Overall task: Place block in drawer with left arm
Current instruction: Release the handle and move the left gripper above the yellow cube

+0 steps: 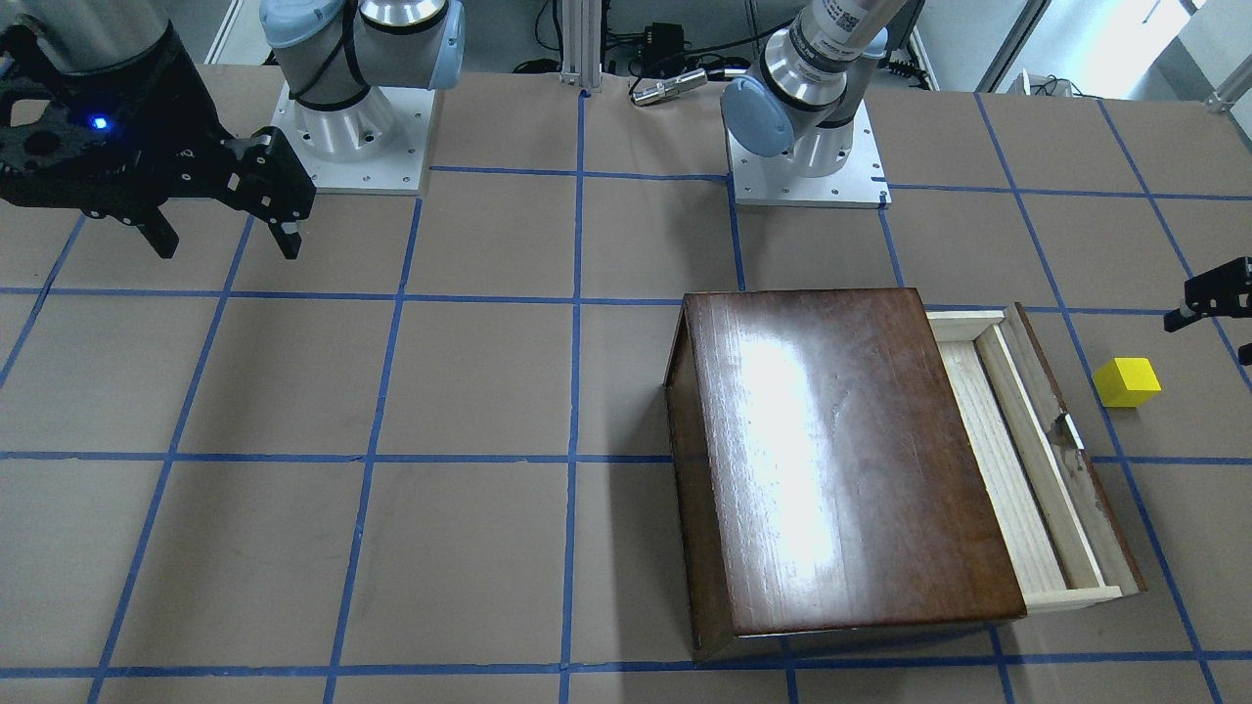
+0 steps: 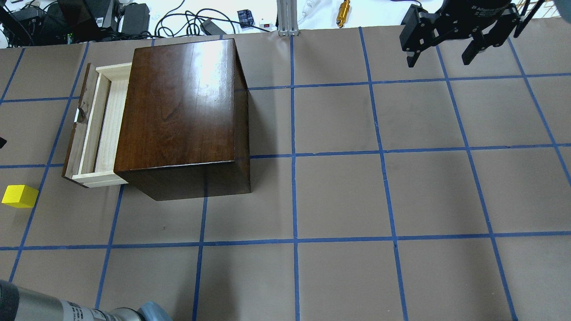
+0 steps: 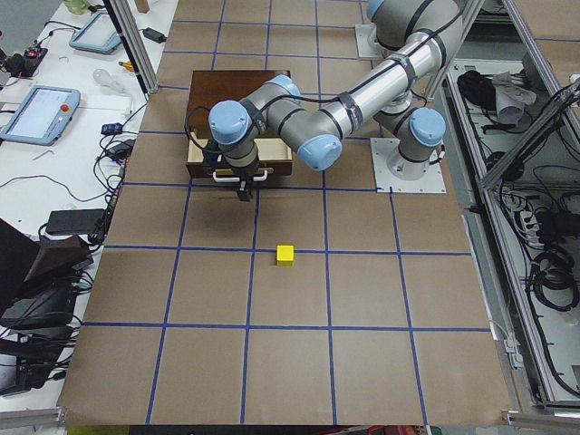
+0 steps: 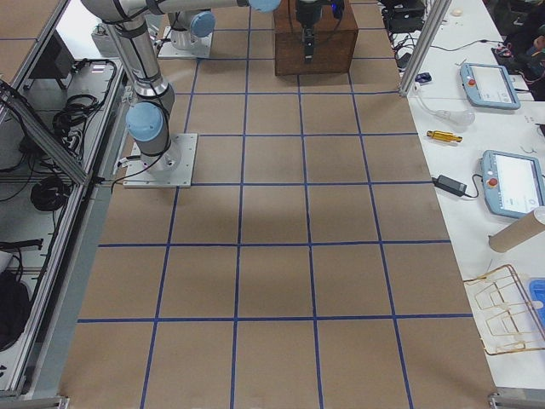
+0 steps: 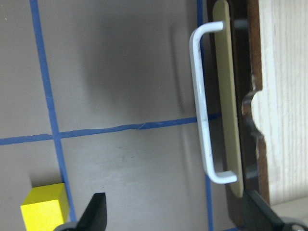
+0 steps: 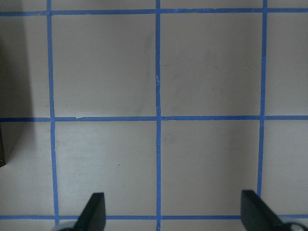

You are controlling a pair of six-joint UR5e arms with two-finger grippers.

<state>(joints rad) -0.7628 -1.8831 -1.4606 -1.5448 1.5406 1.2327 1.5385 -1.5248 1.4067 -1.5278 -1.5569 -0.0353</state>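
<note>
The yellow block (image 1: 1127, 381) lies on the table just outside the drawer's front; it also shows in the overhead view (image 2: 19, 196), the exterior left view (image 3: 285, 255) and the left wrist view (image 5: 43, 209). The drawer (image 1: 1007, 460) (image 2: 105, 129) is pulled partway out of the dark brown box (image 1: 831, 460) and holds nothing. Its white handle (image 5: 204, 103) faces my left gripper. My left gripper (image 1: 1223, 328) (image 5: 178, 214) is open and empty, hovering outside the drawer front, apart from the block. My right gripper (image 1: 225, 235) (image 2: 439, 55) (image 6: 173, 211) is open and empty, far across the table.
The table is brown paper with a blue tape grid (image 2: 294, 156). The two arm bases (image 1: 352, 127) (image 1: 807, 147) stand at the robot's edge. Cables and tools (image 2: 178, 18) lie beyond the far edge.
</note>
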